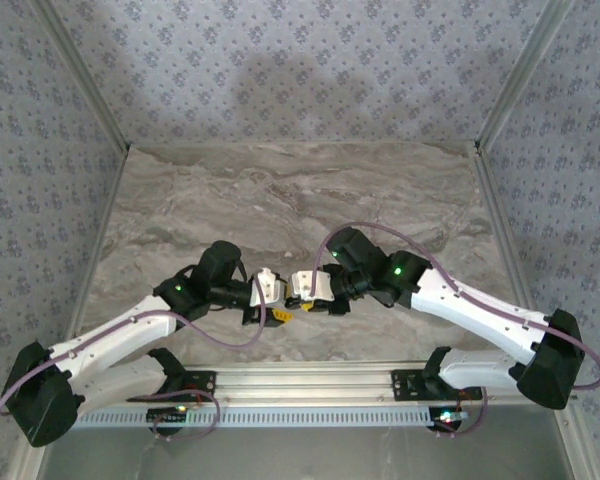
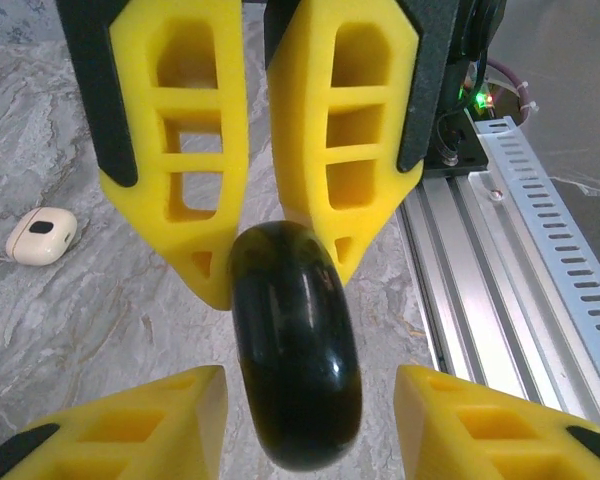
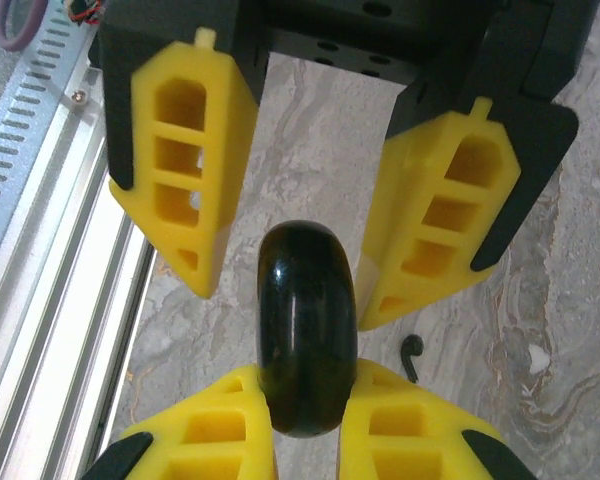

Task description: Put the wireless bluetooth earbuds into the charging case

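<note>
The round case (image 3: 307,330) is glossy black. The left end effector (image 2: 310,385) and the right end effector (image 3: 307,385) have yellow fingers with black backs. The surface (image 1: 280,190) is grey veined marble. The earbud (image 3: 411,357) is black, and the small pod (image 2: 42,235) is cream.

glossy black puck (image 3: 307,330) — matt marbled table (image 1: 280,200)

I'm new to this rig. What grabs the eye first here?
A glossy black puck, pinched edge-on by the right gripper near the marble table's front edge, with the left gripper's yellow fingers open either side of it. A tiny black earbud lies on the marble beside it.
</note>
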You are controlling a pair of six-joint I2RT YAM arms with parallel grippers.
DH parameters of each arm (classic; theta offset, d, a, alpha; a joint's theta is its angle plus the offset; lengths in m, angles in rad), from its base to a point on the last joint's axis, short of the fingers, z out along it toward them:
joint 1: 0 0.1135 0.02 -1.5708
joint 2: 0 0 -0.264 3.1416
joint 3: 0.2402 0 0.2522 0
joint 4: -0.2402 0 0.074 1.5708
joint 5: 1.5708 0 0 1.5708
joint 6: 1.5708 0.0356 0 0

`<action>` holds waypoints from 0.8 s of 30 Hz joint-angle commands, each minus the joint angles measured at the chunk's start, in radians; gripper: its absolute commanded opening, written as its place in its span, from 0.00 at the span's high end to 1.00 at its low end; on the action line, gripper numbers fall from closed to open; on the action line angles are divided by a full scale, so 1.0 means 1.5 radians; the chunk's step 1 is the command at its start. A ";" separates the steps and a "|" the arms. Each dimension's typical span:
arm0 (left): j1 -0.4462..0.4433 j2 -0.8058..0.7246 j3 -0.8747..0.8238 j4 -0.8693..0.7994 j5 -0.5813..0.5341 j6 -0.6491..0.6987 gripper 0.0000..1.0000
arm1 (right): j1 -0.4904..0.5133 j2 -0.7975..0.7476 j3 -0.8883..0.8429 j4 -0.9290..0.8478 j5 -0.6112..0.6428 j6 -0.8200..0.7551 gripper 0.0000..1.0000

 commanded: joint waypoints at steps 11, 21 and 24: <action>-0.004 -0.016 0.017 0.010 0.016 0.003 0.78 | 0.002 0.007 0.012 0.021 -0.029 0.004 0.84; -0.004 -0.018 0.015 0.013 0.021 0.001 0.84 | -0.032 -0.031 -0.024 0.073 -0.068 0.051 0.60; -0.004 -0.020 0.014 0.011 0.024 0.001 0.84 | -0.057 -0.054 -0.042 0.100 -0.079 0.069 0.60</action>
